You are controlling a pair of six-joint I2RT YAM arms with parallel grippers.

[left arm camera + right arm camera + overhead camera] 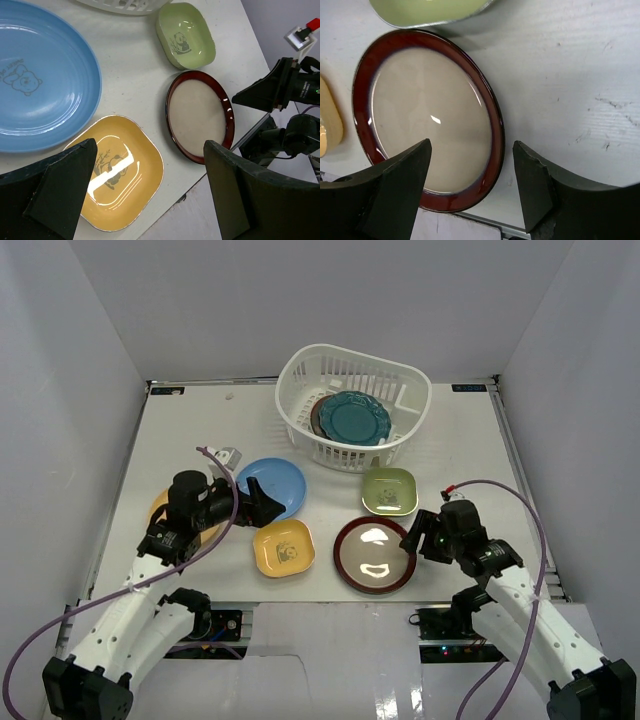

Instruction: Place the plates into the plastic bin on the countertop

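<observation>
The white plastic bin (300, 405) stands at the far middle of the bench (470, 455). It holds a teal scalloped plate (355, 418) leaning on its floor. The edge of a darker plate (317, 417) shows just behind the teal one on the left.

The other plates lie flat on the bench, outside the bin. A green squarish dish (389, 490) sits just in front of the bin, and a light blue plate (280, 483) lies to its left. A yellow panda plate (284, 547) and a maroon-rimmed beige plate (373, 554) lie nearer, side by side but apart. An orange-yellow plate (158, 506) is mostly hidden under the left arm.

The left pincer (266, 506) is spread wide and grips nothing. It hangs over the gap between the blue plate and the yellow plate. The right pincer (472, 147) is also spread. The right rim of the maroon-rimmed plate passes between its fingers, with no contact visible.

That plate and the yellow one lie close to the bench's near edge. Bare surface shows to the right of the green dish and in the far left corner. White walls close in three sides.
</observation>
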